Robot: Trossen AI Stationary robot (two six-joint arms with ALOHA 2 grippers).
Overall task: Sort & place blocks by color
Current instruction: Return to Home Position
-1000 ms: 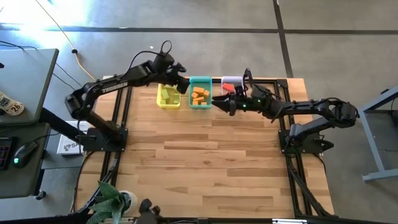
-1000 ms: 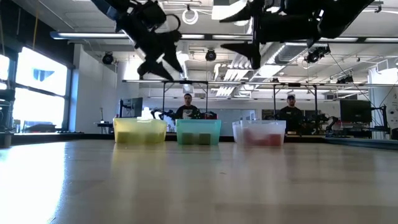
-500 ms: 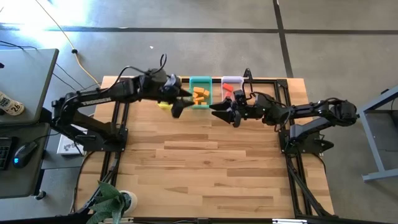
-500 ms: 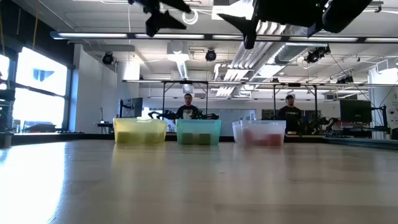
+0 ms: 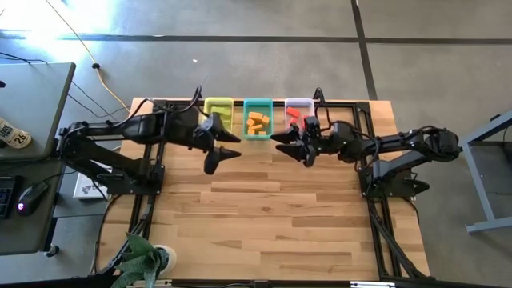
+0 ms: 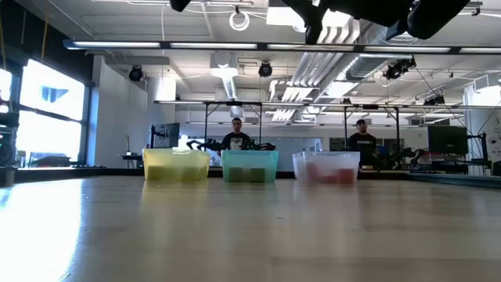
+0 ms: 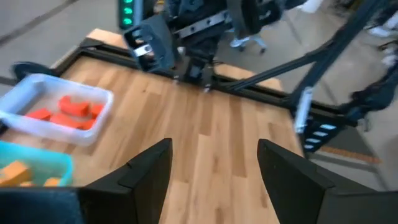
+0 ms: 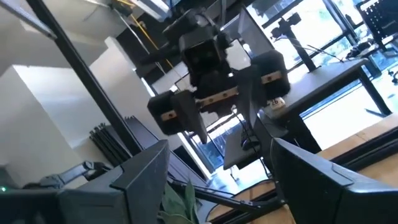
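The sorting looks finished, and the step in hand is, by my reading, the return of both arms to their rest pose. The left tool (image 5: 223,152) hangs over bare worktop (image 5: 272,208) just in front of the yellow bin (image 5: 218,102), its fingers spread apart and nothing between them. That bin stands at the left end of a row of three along the far edge of the worktop. What lies in it is green blocks. Next to it the teal bin (image 5: 257,101) holds the orange blocks (image 5: 256,122), and the clear bin (image 5: 298,101) holds the red blocks (image 5: 294,116). No block shows loose on the wood. The right tool (image 5: 292,150) hovers just in front of the clear bin, facing the left one across a gap, its fingers likewise apart and empty. The next move calls for each arm to fold back toward its own base at the side edge, high enough to clear the bin rims and away from the other arm.
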